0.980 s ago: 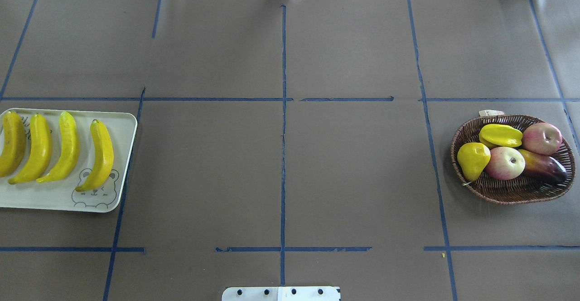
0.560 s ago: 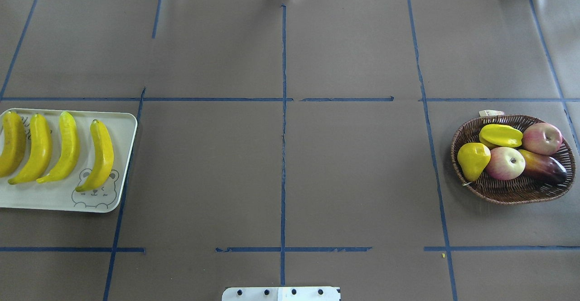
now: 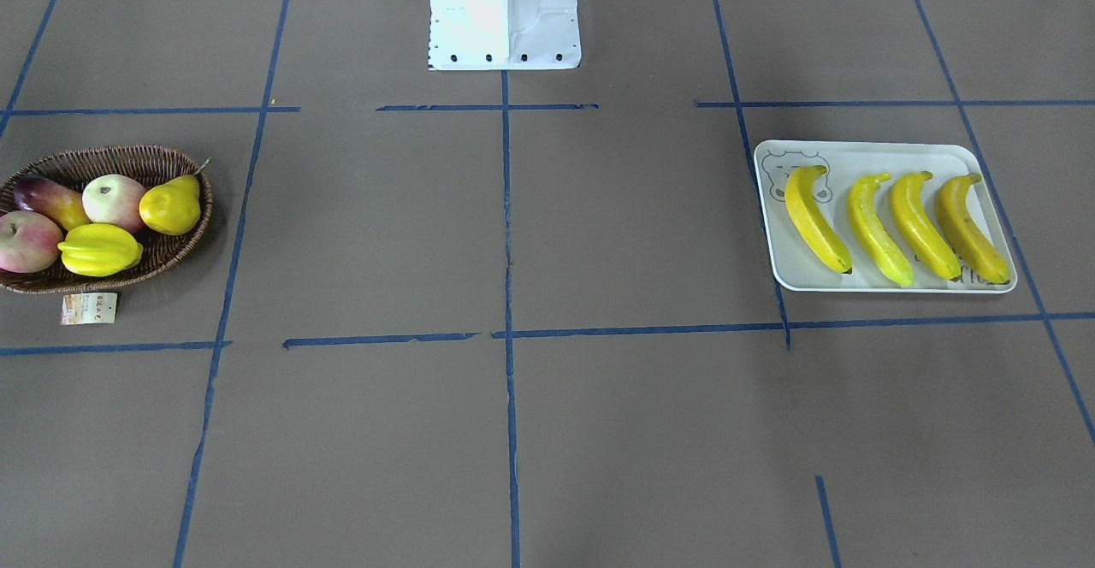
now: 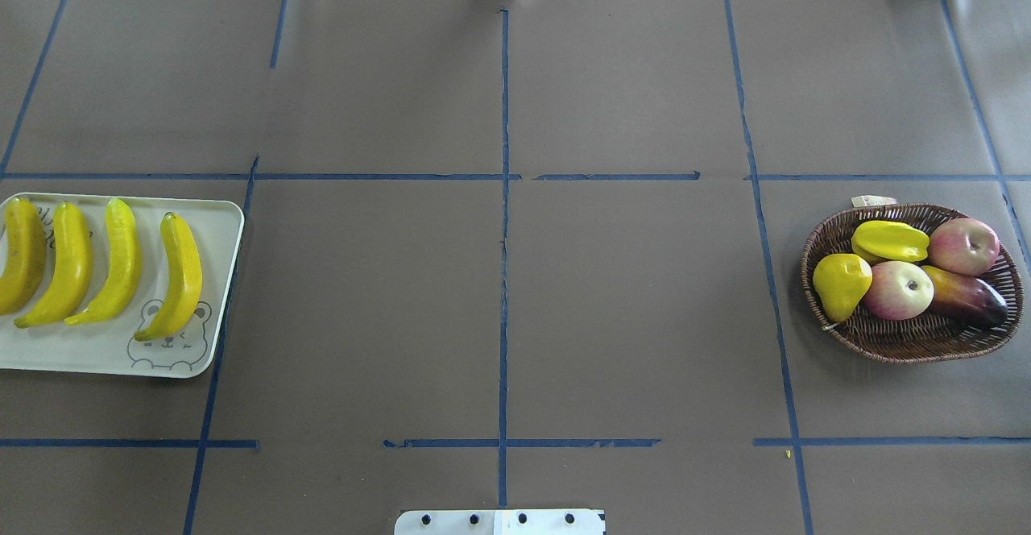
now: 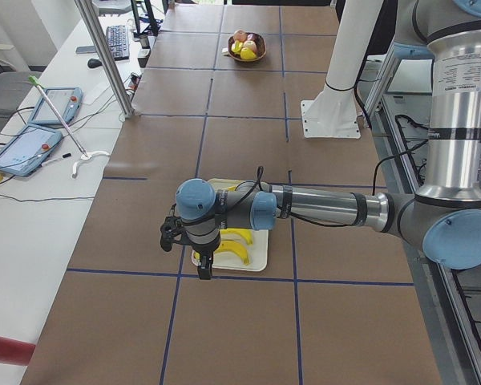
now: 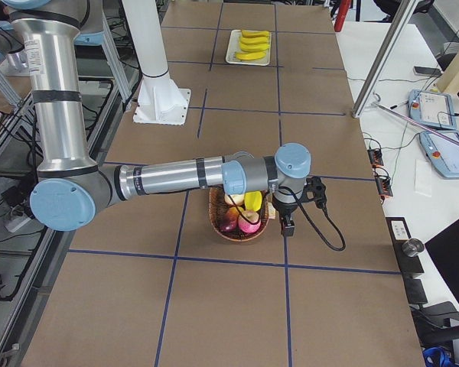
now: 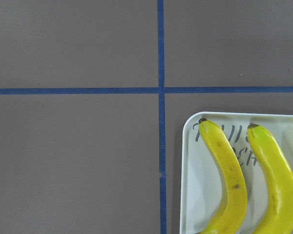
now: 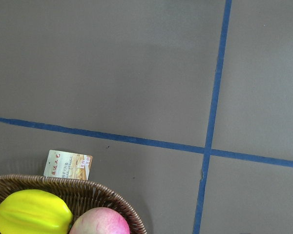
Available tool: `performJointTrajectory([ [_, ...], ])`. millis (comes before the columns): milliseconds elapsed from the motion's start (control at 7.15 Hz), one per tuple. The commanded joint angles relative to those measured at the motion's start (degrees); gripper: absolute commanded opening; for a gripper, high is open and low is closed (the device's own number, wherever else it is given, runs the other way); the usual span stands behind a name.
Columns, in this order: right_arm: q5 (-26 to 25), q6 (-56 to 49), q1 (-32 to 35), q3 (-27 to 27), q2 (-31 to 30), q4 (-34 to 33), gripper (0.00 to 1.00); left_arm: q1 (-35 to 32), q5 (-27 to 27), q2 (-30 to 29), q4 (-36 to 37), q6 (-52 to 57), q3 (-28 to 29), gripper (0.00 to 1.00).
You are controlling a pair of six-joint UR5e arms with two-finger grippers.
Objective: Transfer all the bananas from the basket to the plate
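Observation:
Several yellow bananas (image 4: 175,275) lie side by side on the white-grey bear plate (image 4: 97,351) at the table's left; they also show in the front view (image 3: 817,219) on the plate (image 3: 864,150). The brown wicker basket (image 4: 910,343) at the right holds no bananas. My left gripper (image 5: 204,271) hangs high over the plate's outer edge. My right gripper (image 6: 288,228) hangs over the table beside the basket (image 6: 237,233). Both show only in the side views, so I cannot tell whether they are open or shut.
The basket holds a yellow starfruit (image 4: 890,240), a yellow pear (image 4: 840,281), two red apples (image 4: 898,289) and a dark mango (image 4: 966,295). A paper tag (image 3: 88,308) lies by the basket. The robot's white base (image 3: 505,12) stands at mid-table.

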Motion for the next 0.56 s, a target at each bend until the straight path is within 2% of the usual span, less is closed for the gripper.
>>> performJointTrajectory([
  [0, 1.52, 0.01, 1.05, -0.79, -0.12, -0.01, 1.00, -0.39, -0.33, 0.61, 0.08, 1.04, 1.74, 1.00],
  [140, 3.01, -0.07, 1.67, -1.32, -0.29, -0.01, 1.00, -0.39, -0.33, 0.52, -0.10, 1.65, 2.46, 1.00],
  [420, 7.92, -0.95, 5.43, -6.30, -0.30, 0.07, 1.00, -0.39, -0.42, 0.61, -0.10, 1.74, 2.46, 1.00],
])
